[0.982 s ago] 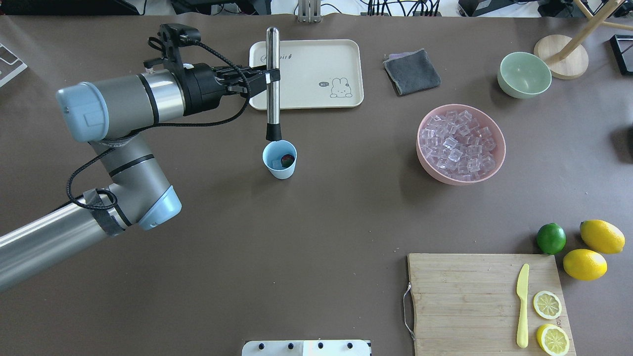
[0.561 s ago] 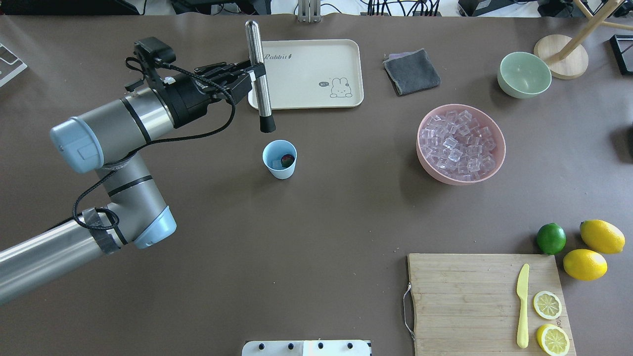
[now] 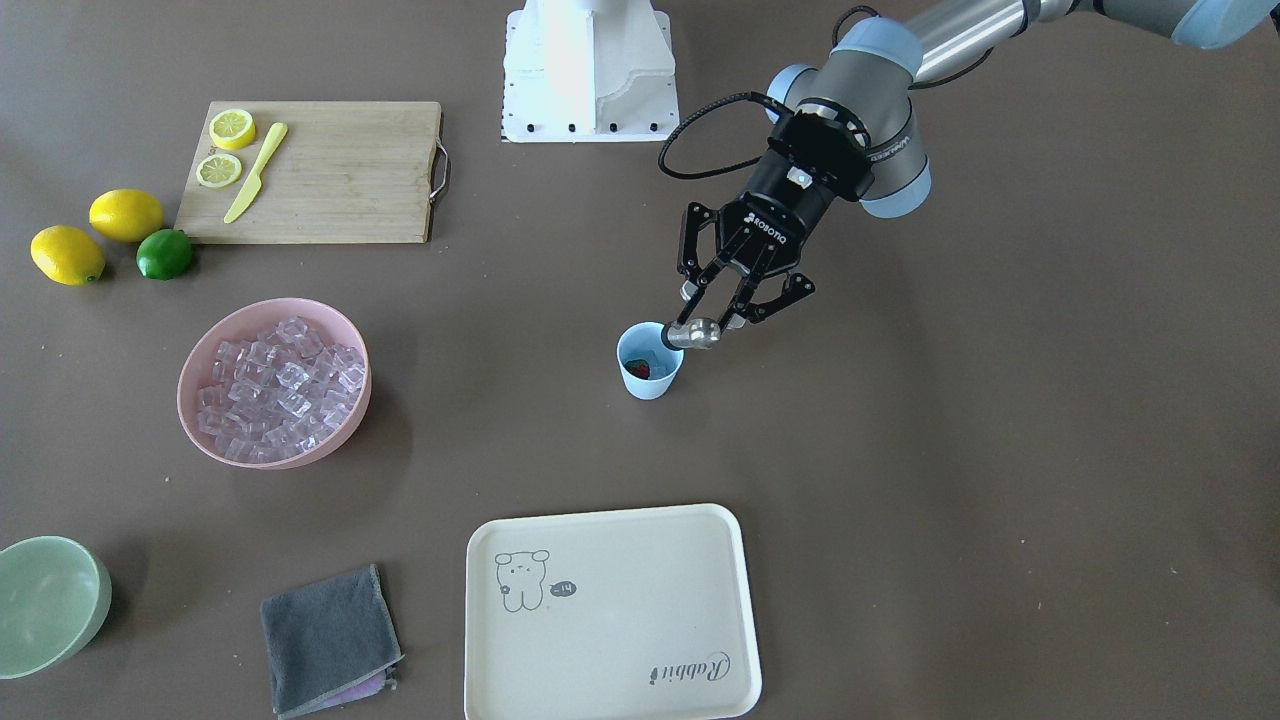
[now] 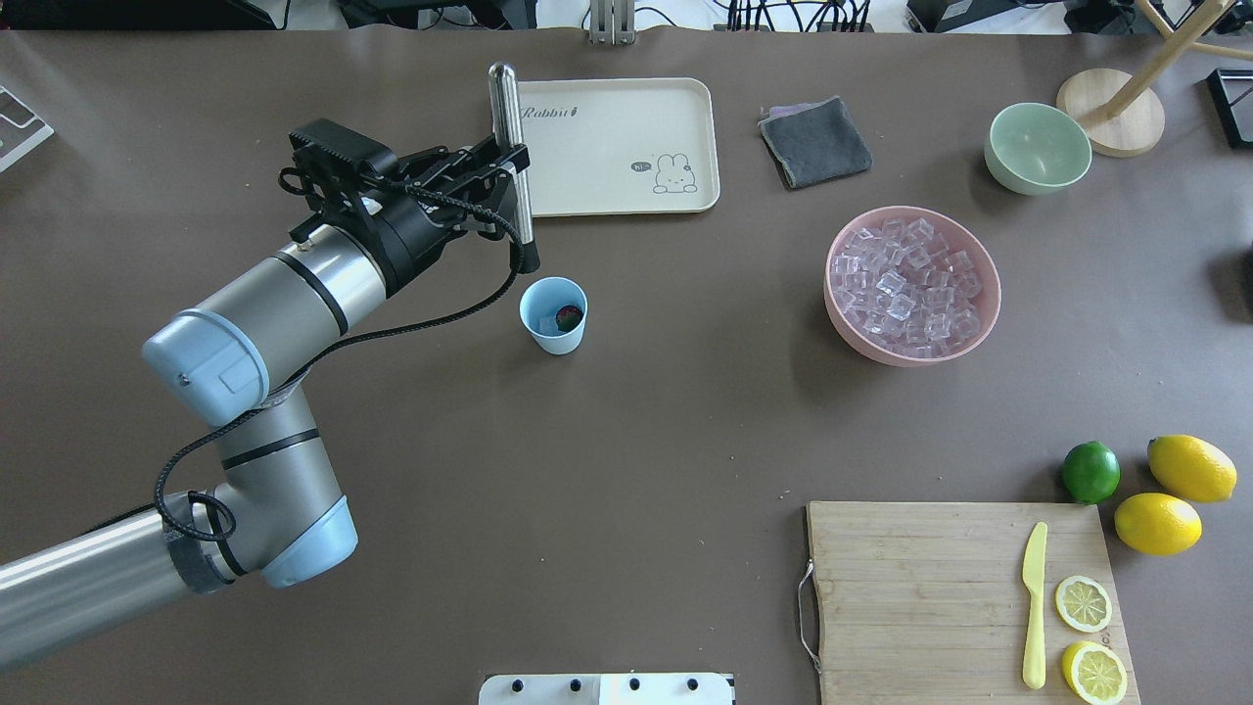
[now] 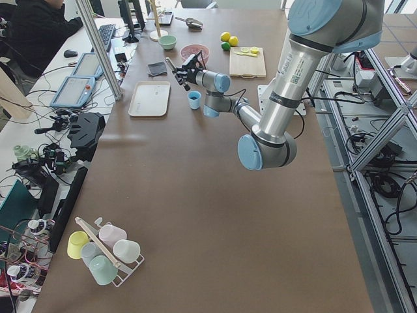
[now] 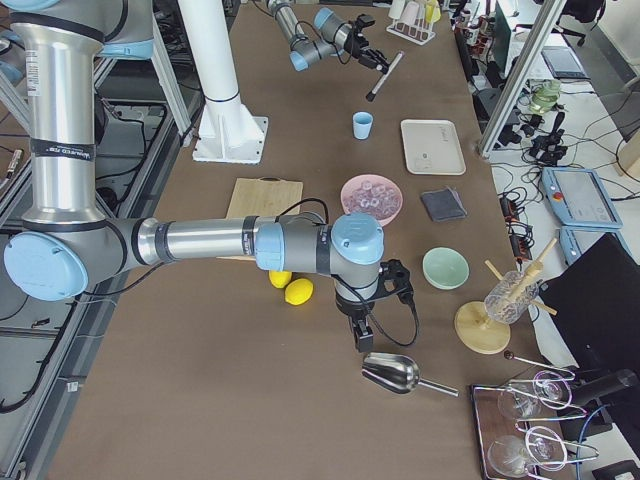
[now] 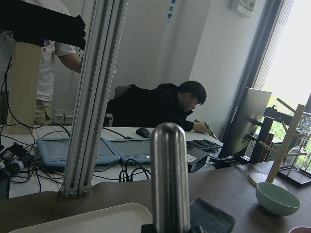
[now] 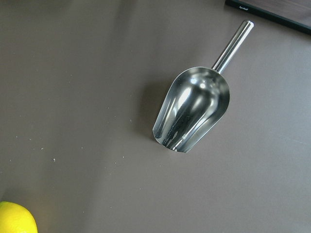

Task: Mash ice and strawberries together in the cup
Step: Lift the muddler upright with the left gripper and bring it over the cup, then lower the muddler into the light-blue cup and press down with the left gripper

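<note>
left gripper (image 4: 511, 163): jaws clamped on the muddler's steel shaft, roughly halfway along it; the arm reaches in high over the worktop (image 4: 636, 441)
muddler (image 4: 507, 103): steel rod with a black head, leaning, head lowermost; it hangs in the air just outside the cup's rim on the tray side, not inside the cup
cup (image 4: 558, 343): light-blue tumbler, upright on the worktop, a little nearer the robot than the tray
strawberry (image 4: 569, 315): small and red, at the bottom of the cup
ice (image 4: 543, 323): one clear cube in the cup, just beside the strawberry; the rest is heaped in the pink bowl (image 4: 915, 357), well apart from the cup
right gripper (image 6: 359, 340): hangs over the worktop near a steel scoop (image 8: 192, 114), with a lemon (image 8: 14, 218) at the corner of its wrist view; the jaws are wide apart
tray (image 4: 626, 117): cream, with a rabbit drawing, beyond the cup
grey cloth (image 4: 814, 142): folded, between the tray and the pale green bowl (image 4: 1028, 181)
cutting board (image 4: 910, 587): carries a yellow knife (image 4: 1034, 602) and two lemon halves (image 4: 1083, 603); a lime (image 4: 1090, 471) lies just past its far corner
</note>
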